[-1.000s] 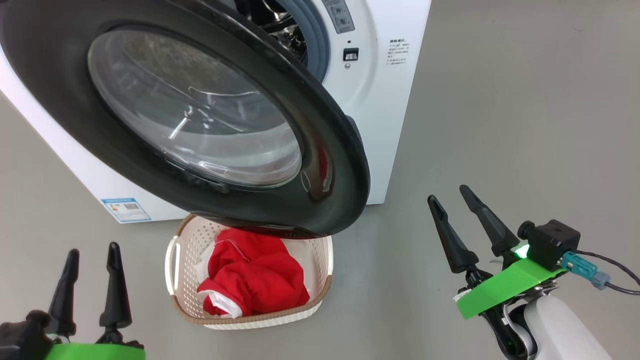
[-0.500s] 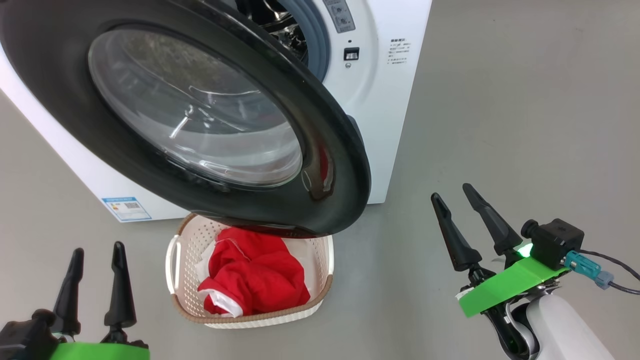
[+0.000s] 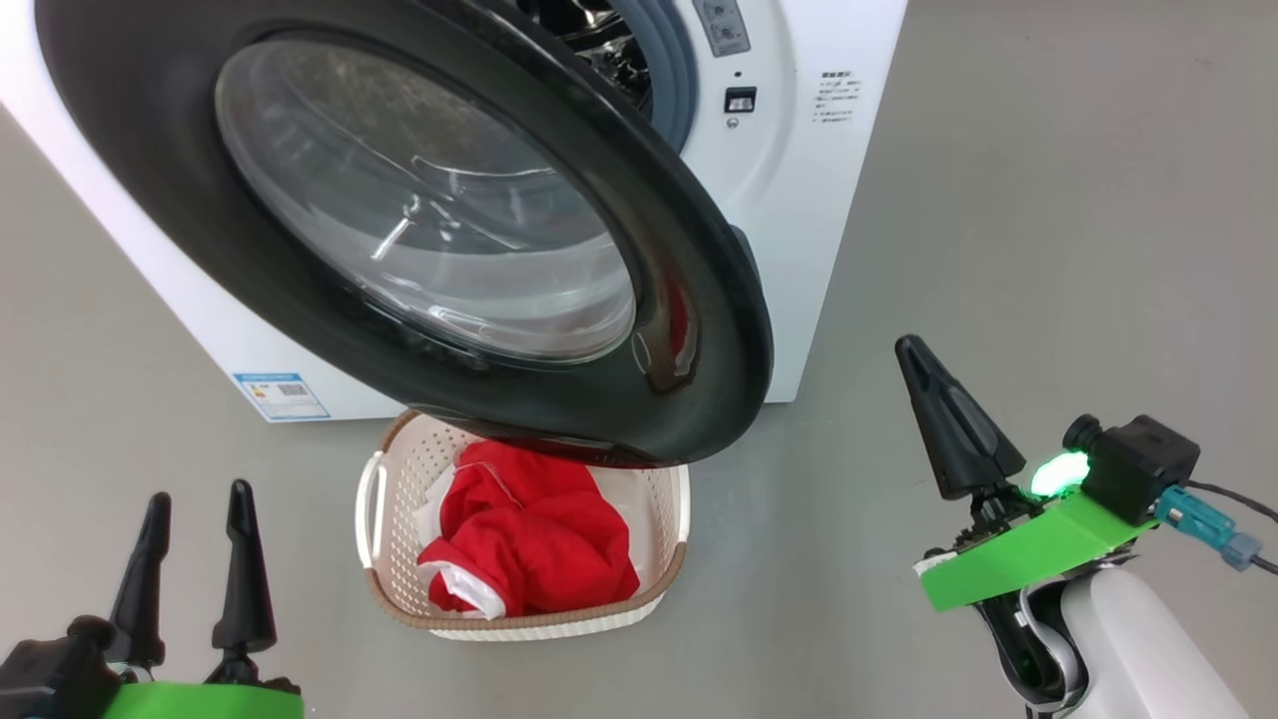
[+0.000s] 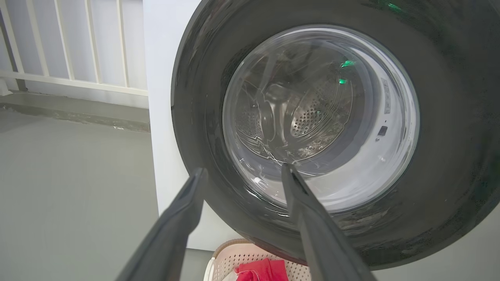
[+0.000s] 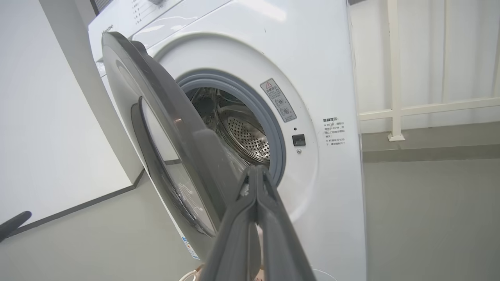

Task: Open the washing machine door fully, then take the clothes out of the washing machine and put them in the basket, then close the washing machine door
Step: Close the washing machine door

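While pushing with the shut, empty right claw (image 3: 911, 350), press the free edge of the round glossy black-rimmed door (image 3: 429, 220) toward the boxy white washing machine (image 3: 789, 220). Hold the wide-open left claw (image 3: 199, 494) clear of the cream perforated basket (image 3: 394, 499) of bright red clothes (image 3: 539, 539) on the floor (image 3: 998, 200) beneath.

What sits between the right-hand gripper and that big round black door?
Nothing but bare grey floor, seen in the head view, between the shut right gripper and the glossy black-rimmed washing machine door.
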`<state>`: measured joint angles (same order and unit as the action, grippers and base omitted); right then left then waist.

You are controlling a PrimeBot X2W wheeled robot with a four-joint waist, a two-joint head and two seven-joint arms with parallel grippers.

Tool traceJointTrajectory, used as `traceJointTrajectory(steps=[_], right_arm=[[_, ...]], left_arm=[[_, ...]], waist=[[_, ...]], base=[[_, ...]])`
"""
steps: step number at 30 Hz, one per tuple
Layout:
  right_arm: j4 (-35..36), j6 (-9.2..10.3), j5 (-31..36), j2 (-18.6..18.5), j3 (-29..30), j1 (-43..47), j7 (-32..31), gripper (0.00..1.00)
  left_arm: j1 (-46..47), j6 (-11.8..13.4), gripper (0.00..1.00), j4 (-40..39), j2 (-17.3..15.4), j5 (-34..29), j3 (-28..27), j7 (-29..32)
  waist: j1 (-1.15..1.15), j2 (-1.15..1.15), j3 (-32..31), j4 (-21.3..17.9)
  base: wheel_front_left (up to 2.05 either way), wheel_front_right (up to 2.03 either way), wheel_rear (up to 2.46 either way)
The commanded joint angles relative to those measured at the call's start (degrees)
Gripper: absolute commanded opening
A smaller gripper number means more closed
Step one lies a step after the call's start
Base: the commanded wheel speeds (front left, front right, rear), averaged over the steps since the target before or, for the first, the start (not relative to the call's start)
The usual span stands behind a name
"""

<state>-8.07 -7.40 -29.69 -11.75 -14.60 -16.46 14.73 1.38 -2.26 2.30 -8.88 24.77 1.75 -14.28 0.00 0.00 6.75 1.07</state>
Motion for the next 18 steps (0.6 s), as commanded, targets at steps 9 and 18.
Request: traceJointTrajectory(steps=[9,18], right_arm=[[9.4,-0.09,-1.7,0.3,-4.3,-4.0,0.3,0.00],[10.1,-0.09,-0.8,-0.9,-10.3,-5.6,0.3,0.00]], left_arm=[[1.4,0.3,1.00,-1.0,-0.6,0.2,-1.4,-0.5],[1.8,0.1,1.00,-0.6,-0.4,0.2,-0.9,-0.6]], waist=[[0.00,0.00,0.4,1.8],[0.00,0.00,1.2,4.0]], base=[[0.00,0.00,0.00],[0.00,0.00,0.00]])
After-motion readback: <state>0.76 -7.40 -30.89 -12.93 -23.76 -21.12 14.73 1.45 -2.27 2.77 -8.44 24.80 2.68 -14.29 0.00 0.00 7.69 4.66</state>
